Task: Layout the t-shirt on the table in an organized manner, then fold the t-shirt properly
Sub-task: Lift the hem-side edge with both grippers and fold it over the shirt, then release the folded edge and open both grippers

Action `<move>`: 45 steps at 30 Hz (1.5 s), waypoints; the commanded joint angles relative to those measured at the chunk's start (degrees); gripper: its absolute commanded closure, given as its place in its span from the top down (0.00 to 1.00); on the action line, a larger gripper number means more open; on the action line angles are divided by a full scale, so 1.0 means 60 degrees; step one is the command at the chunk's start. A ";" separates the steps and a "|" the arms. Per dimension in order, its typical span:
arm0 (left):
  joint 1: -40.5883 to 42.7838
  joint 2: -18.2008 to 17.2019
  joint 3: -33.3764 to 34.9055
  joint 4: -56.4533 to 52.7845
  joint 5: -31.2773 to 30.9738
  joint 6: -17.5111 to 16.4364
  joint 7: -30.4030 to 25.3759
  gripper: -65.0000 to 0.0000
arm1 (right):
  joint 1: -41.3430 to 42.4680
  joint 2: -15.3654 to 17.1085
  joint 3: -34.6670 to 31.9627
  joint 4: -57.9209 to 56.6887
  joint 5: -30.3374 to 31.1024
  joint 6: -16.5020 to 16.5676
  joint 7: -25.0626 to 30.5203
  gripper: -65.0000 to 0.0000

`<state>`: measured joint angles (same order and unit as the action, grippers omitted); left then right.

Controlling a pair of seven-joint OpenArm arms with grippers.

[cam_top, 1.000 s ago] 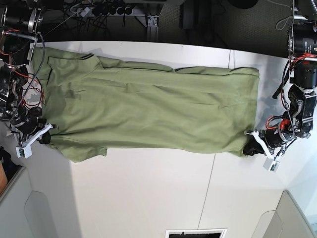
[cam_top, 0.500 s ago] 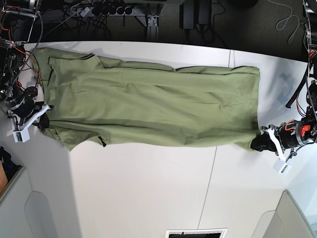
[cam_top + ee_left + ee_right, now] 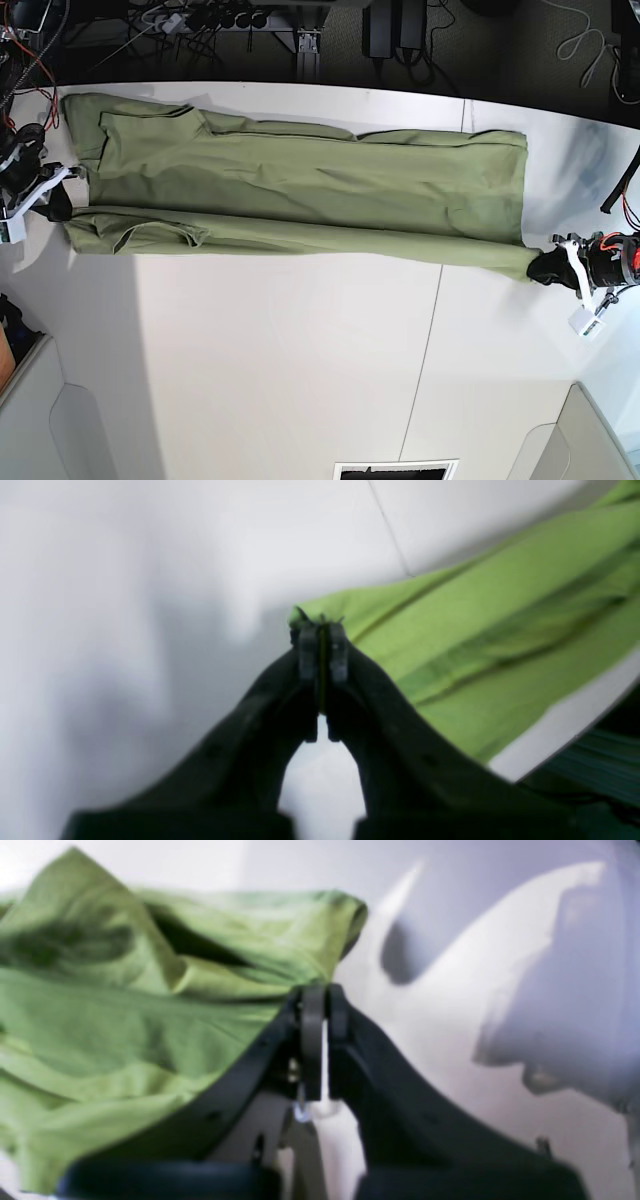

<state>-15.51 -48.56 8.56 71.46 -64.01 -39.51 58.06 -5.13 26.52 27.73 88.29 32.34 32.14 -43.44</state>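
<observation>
— Pulled higher since before, shirt (image 3: pixel 300 200) stretched thin along far side of table (image 3: pixel 300 380). Near edge lifted, being folded over.

— Hidden bits?

— Blurry wrist views. Left gripper (image 3: pixel 548 270) clamped on shirt corner, right gripper (image 3: pixel 55 197) clamped on other end.

— Room to move?

— Lots of bare white in front. Both grippers near table ends.

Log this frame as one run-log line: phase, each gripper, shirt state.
phase: folding | left gripper: shut on t-shirt hem corner | right gripper: shut on t-shirt | t-shirt: near edge lifted between both arms over table
</observation>
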 commanded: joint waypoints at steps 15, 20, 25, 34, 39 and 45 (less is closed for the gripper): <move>0.1326 -0.0291 -0.0106 0.0171 -0.1253 -0.0082 0.0535 0.01 | -0.1359 0.0200 0.0404 0.0444 0.0809 0.0040 -0.0237 0.00; 0.1330 -0.0270 -0.0109 0.0171 -0.1377 -0.0082 0.0357 0.30 | -0.1432 0.0204 0.0408 0.0444 0.0798 -0.0007 -0.0331 0.28; 0.1373 -0.0211 -0.1027 0.0164 -0.2441 -0.0082 0.0361 0.31 | -0.1432 0.0197 0.0539 0.0521 0.1206 0.0000 -0.0306 0.35; 0.2849 0.0277 -0.3712 -0.0047 -0.2736 -0.0082 0.0361 0.46 | -0.1319 0.0186 0.1432 0.0590 0.1934 0.0007 -0.0302 0.35; 0.3705 0.1260 -0.4765 -0.0109 -0.2754 -0.0082 0.0357 0.46 | -0.1293 0.0153 0.1464 0.0590 0.1931 0.0007 -0.0310 0.35; 0.3909 0.2157 -0.5111 -0.0222 -0.1759 -0.0082 -0.0277 0.46 | -0.1297 0.0153 0.1464 0.0590 0.1934 0.0007 -0.0302 0.35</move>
<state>8.56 -34.44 -21.61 69.65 -73.45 -39.51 57.04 -13.34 26.26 35.94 90.80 42.87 32.10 -46.39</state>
